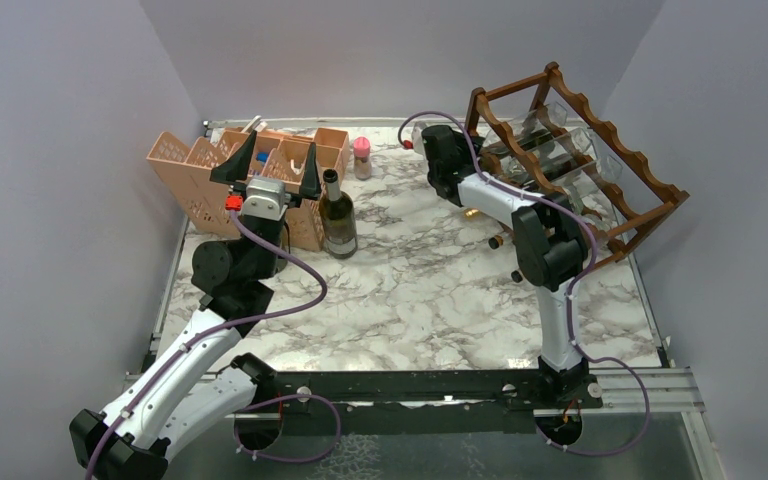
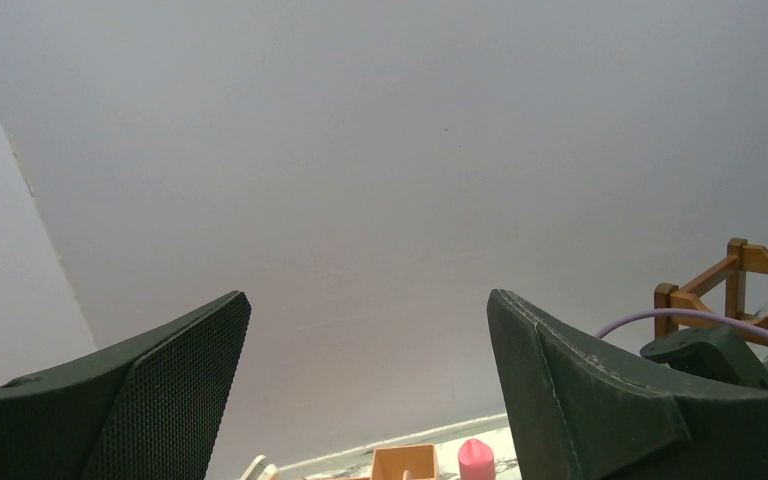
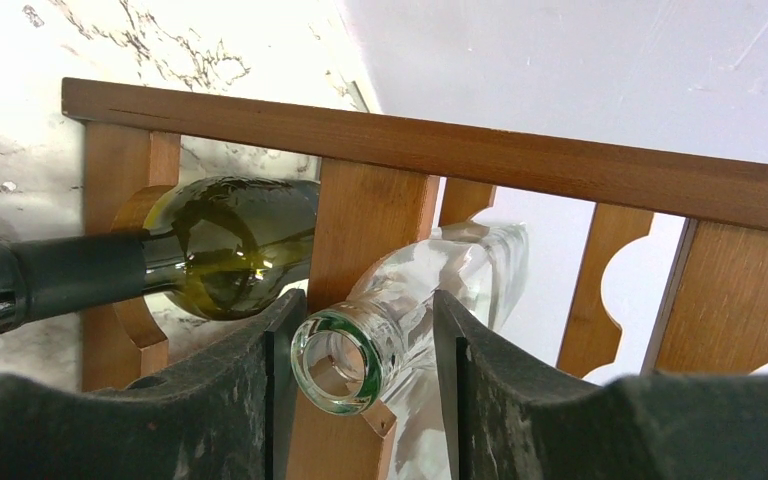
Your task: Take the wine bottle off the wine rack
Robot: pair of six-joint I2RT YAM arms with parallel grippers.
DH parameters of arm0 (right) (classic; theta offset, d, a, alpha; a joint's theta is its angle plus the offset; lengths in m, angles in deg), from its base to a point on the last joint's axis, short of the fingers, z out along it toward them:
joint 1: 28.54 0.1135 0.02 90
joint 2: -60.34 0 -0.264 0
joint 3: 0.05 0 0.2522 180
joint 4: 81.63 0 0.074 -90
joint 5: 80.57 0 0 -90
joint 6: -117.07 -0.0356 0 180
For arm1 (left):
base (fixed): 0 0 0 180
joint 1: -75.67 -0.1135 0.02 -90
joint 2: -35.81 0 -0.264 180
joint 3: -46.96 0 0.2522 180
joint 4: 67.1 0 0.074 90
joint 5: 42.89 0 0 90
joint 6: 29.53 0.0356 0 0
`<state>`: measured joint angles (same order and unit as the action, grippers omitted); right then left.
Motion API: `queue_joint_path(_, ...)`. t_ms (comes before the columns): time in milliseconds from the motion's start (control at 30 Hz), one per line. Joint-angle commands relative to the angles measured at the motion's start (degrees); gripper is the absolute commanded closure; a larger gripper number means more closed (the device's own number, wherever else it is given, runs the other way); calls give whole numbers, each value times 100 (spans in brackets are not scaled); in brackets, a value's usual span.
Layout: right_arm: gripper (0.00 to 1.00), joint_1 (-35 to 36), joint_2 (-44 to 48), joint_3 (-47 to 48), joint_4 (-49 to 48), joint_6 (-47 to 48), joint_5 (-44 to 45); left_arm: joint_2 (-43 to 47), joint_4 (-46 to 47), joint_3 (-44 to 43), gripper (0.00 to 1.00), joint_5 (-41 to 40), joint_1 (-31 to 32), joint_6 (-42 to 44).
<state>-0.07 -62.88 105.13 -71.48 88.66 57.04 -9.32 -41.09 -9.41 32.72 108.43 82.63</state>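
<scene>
Jaws are being held around the wine bottle's [image 3: 430,270] neck by the right gripper [image 3: 368,298], grip unclear; the left gripper's [image 2: 368,295] are being held apart. The bottle is lying in the wine rack [image 3: 460,155], mouth toward the counter's left edge.

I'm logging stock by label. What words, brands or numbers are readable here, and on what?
No text here is legible.
Print on the standing bottle: too small to read.
The green bottle and clear bottle in the rack: no label or print shows in the right wrist view.
</scene>
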Motion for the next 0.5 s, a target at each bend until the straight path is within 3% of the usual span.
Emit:
queue_joint_path(0, 53, 52, -115, -144, 48, -119, 10, 18, 145, 69, 5, 112, 25, 37)
queue_joint_path(233, 58, 177, -122, -199, 133, -233, 42, 20, 144, 69, 5, 121, 21, 36)
queue_joint_path(467, 71, 249, -178, -297, 29, -207, 100, 36, 142, 69, 5, 112, 22, 36)
